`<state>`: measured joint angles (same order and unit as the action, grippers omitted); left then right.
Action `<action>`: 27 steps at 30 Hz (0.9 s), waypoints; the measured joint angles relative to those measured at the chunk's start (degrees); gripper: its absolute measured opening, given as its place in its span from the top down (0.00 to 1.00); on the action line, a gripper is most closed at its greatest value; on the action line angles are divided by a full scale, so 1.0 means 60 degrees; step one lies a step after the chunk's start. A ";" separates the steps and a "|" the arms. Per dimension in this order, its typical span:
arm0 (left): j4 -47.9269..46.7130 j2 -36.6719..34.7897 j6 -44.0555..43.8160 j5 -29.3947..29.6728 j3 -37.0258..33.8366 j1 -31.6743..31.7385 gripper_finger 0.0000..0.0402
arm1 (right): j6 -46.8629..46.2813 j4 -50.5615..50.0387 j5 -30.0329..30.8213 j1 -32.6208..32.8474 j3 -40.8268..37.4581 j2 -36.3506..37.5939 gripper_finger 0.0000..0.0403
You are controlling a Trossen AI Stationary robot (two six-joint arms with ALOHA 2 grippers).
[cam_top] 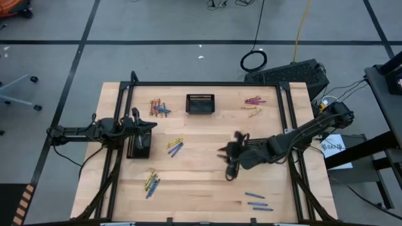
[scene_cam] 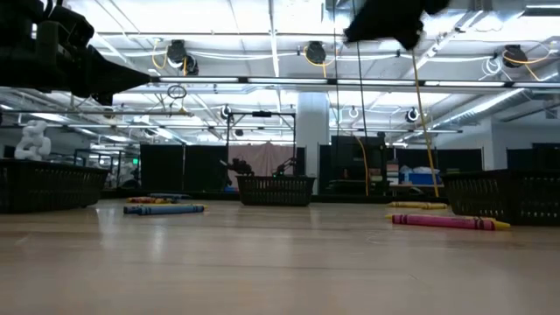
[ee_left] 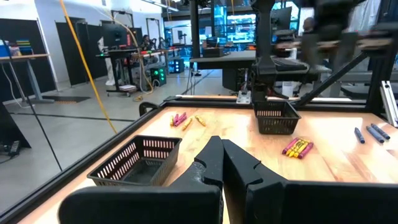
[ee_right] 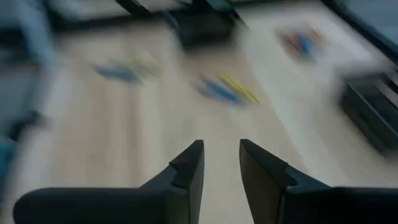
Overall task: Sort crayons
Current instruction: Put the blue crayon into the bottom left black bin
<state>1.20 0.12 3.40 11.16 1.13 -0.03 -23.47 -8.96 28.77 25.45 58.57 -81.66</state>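
While the right gripper (cam_top: pixel 227 164) hangs over bare wood near table centre, fingers (ee_right: pixel 186 168) parted by a narrow gap with nothing between them, the likely failure is a miss. The arm looks to be mid-swing, and the crayons are thin sticks lying in tight bunches, so a slightly off descent could nudge a bunch apart or pinch two at once; with a gap this narrow, the tips may also land on a crayon instead of straddling it. Nearest to it is the yellow-and-blue pair (cam_top: pixel 175 147) just to its left; the blue crayons (cam_top: pixel 256 201) lie near-right, a mixed bunch (cam_top: pixel 151 182) near-left, another mixed bunch (cam_top: pixel 158 108) far-left, and pink and yellow ones (cam_top: pixel 253 103) far-right. One basket (cam_top: pixel 200 104) sits far-centre. The left gripper (cam_top: pixel 149 125) is closed, empty, parked at the left side above a second basket (cam_top: pixel 139 145).
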 joint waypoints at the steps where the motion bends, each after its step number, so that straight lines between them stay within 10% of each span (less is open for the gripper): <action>1: 0.0031 0.0003 0.0000 0.0003 0.0000 0.0003 1.00 | 0.0413 0.0936 -0.0105 0.0078 -0.0181 -0.0124 0.78; 13: 0.1454 0.0007 -0.1698 -0.0134 -0.0018 0.0000 1.00 | 0.0777 0.8530 -0.0301 -0.0411 -0.2830 -0.1898 0.79; 27: 0.2604 0.1294 -0.1738 0.0694 0.1056 0.0000 1.00 | 0.2832 0.9219 -0.0301 -0.0853 -0.2836 -0.2115 0.79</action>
<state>16.82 7.89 -7.03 15.32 7.46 -0.03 -6.48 46.35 26.96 20.34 41.56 -94.35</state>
